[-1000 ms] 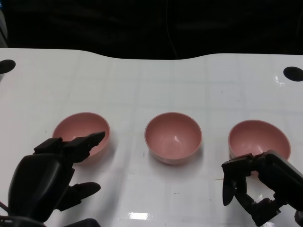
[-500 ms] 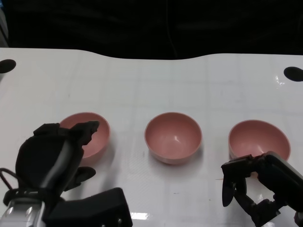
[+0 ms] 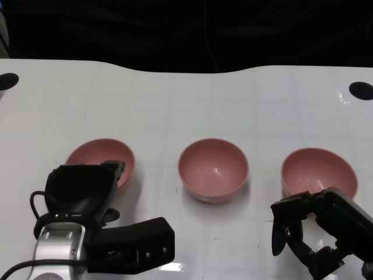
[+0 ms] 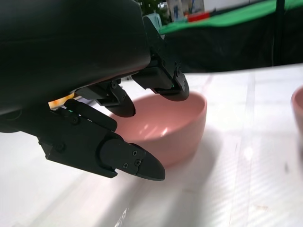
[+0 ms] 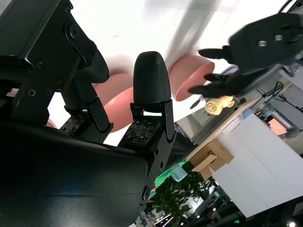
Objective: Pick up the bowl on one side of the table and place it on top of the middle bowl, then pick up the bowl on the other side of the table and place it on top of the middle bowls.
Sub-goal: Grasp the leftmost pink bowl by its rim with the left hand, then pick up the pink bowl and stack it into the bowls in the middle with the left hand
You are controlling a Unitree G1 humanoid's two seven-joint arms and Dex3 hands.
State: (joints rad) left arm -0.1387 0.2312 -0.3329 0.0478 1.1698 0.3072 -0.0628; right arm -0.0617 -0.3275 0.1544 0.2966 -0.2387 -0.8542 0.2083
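Reaching for the left bowl [image 3: 100, 158] is the step I judge to be in hand, so I take the middle bowl [image 3: 213, 169] as my landmark: the left bowl sits well to its left on the white table [image 3: 175, 105], the right bowl [image 3: 319, 169] about as far to its other side, and all three stand upright and apart. My left hand [image 3: 87, 189] hangs at the near rim of the left bowl, fingers spread and holding nothing; in the wrist view the upper fingers [image 4: 165, 82] reach over the rim while the thumb [image 4: 128, 158] waits outside the wall, not yet touching. To do this well I would lower until the rim sits between them, close gently so the light bowl does not skid, then lift straight up before crossing. My right hand [image 3: 315, 233] idles by the right bowl, fingers closed, empty.
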